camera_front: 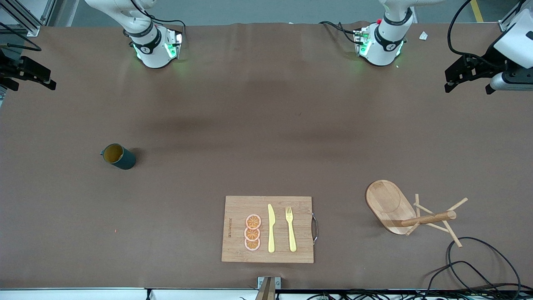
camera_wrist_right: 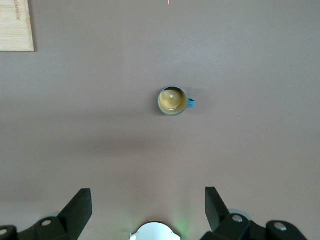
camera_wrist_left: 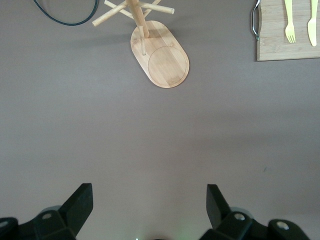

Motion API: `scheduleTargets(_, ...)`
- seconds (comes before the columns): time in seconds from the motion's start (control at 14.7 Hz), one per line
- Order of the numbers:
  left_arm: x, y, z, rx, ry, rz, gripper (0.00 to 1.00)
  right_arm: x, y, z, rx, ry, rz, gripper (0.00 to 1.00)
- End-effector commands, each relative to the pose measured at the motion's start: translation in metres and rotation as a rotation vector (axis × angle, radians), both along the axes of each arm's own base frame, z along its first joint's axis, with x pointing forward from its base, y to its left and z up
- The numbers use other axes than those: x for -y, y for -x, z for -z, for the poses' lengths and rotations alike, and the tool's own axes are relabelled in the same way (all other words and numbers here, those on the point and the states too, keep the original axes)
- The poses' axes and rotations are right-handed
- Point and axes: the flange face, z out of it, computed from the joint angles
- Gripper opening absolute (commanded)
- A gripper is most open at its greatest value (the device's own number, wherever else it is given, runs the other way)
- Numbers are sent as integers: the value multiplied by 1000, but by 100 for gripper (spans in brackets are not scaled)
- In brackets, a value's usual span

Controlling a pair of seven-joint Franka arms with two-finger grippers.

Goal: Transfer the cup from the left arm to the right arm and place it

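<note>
The cup point(camera_front: 118, 156) is a small dark teal mug with a yellowish-brown inside. It stands upright on the brown table toward the right arm's end. It also shows in the right wrist view point(camera_wrist_right: 172, 100), seen from above, handle out to one side. My right gripper point(camera_wrist_right: 148, 200) is open and empty, high over the bare table, apart from the cup. My left gripper point(camera_wrist_left: 149, 200) is open and empty, high over the bare table at the left arm's end. Both hands show in the front view.
A wooden cutting board point(camera_front: 267, 229) with orange slices point(camera_front: 252, 232), a yellow knife point(camera_front: 271, 228) and a fork point(camera_front: 290, 229) lies near the front camera. A wooden mug stand point(camera_front: 399, 208) stands at the left arm's end, also in the left wrist view point(camera_wrist_left: 160, 55). Black cables point(camera_front: 479, 266) lie near it.
</note>
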Motion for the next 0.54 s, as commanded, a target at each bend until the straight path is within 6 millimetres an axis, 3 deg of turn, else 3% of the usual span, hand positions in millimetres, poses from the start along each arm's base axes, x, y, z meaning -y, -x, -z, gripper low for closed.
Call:
scheduleTargets(0.0, -3, 3, -8, 17, 8, 7, 100, 4, 6, -2, 19, -19, 21, 100)
scheduleTargets(0.48, -4, 6, -8, -7, 2, 5, 100, 1, 6, -2, 15, -13, 12, 100)
